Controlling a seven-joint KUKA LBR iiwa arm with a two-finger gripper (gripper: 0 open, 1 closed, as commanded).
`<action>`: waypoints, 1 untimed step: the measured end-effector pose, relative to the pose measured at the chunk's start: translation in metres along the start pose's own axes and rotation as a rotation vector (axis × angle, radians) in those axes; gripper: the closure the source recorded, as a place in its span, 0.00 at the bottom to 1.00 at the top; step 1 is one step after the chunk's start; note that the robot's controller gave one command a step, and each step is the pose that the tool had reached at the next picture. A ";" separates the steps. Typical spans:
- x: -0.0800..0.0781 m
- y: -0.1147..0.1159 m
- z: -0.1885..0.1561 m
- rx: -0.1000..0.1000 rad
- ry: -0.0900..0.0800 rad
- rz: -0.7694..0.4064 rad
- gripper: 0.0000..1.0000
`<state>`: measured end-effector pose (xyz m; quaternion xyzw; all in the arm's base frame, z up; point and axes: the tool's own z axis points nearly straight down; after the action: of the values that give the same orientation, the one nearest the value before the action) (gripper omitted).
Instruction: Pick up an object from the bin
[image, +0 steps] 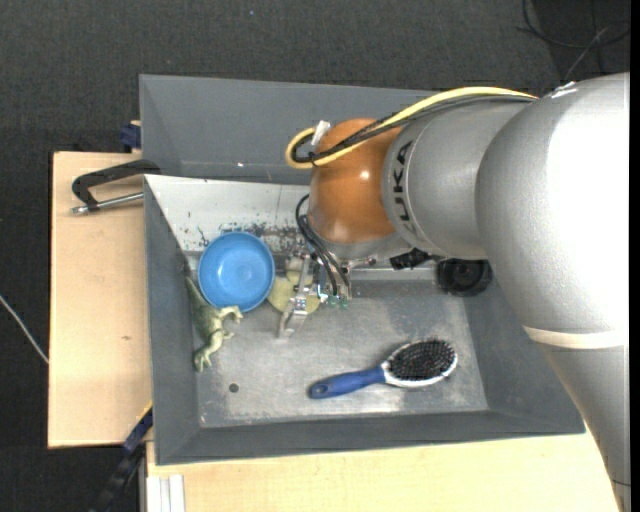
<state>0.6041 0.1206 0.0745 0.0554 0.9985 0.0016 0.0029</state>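
Observation:
My gripper (296, 310) hangs low in the left middle of the bin, just right of a blue bowl (236, 271) that lies with its hollow facing up. A small pale yellow thing (284, 291) sits between the bowl's rim and the gripper, partly hidden by it. I cannot tell whether the gripper touches it. A green toy dinosaur (212, 330) lies below the bowl along the left wall. A hairbrush (388, 371) with a blue handle and black bristles lies on the floor to the gripper's lower right.
A black round thing (465, 275) sits at the right, partly under the arm. The arm and its orange cover hang over the bin's upper middle and right. Bare floor shows between the dinosaur and the brush.

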 end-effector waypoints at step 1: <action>-0.001 0.001 -0.001 0.001 0.001 0.000 0.00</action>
<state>0.6053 0.1215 0.0759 0.0555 0.9985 0.0013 0.0024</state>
